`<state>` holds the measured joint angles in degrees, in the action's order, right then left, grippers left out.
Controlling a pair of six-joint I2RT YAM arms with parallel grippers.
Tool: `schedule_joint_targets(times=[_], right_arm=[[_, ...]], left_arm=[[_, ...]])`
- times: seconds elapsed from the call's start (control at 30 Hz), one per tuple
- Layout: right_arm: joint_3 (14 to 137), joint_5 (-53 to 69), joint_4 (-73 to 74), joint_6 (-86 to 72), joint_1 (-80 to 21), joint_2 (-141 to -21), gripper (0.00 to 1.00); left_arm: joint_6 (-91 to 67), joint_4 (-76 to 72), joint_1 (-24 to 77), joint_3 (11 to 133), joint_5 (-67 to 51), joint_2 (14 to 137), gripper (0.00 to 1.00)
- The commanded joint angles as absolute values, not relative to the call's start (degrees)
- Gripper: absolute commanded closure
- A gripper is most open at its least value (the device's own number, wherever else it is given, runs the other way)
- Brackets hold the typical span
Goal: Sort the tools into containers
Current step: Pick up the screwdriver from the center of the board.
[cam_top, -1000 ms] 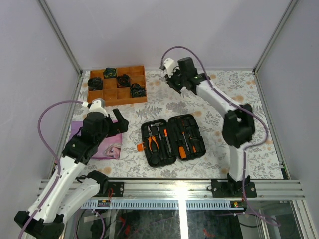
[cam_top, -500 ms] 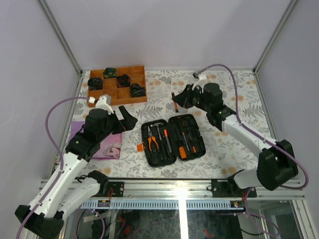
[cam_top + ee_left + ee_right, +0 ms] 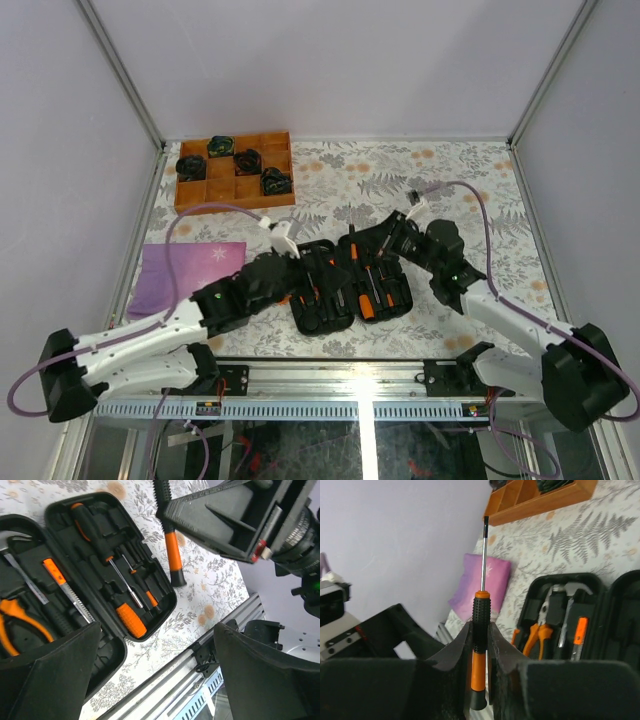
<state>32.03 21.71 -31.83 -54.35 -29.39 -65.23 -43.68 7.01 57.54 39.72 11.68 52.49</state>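
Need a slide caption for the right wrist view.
Right gripper holds an orange-and-black screwdriver by its handle, open tool case with pliers and hammer beyond.

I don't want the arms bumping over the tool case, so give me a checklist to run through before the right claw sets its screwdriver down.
1. Grip: ok. The right claw is shut on the handle of the screwdriver.
2. Case open: ok. The tool case lies open, both halves facing up.
3. Path clear: not ok. The left claw hangs open over the case, close to the right claw.
4. Free slot for the screwdriver: cannot tell from these views.
5. Screwdriver lined up with a slot: cannot tell.
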Motion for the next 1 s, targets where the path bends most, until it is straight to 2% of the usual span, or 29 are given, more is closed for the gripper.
schedule_joint_targets(times=[0.0,0.13,0.4,0.8,0.87,0.97], right_arm=[[29.63,17.78,-40.62,-59.3,-34.7,-59.67,1.0],[26.96,15.78,-44.49,-60.65,-37.94,-57.49,1.0],[26.55,17.02,-47.32,-61.6,-41.55,-58.0,1.0],[26.69,15.12,-43.11,-59.8,-42.09,-56.18,0.99],[26.87,14.46,-41.75,-58.81,-42.1,-55.21,0.88],[27.03,13.05,-39.68,-57.37,-42.05,-53.92,0.71]], left_arm=[[-45.59,-5.09,61.0,40.38,15.75,57.98,0.13],[-46.19,-6.71,61.52,40.56,15.3,59.55,0.24],[-46.25,-8.06,61.52,40.05,14.97,58.8,0.39],[-46.73,-5.85,61.47,40.9,13.77,59.9,0.91],[-46.76,-4.49,61.49,41.41,14.09,60.09,0.98],[-46.85,-3.33,61.5,41.54,14.58,60.04,1.0]])
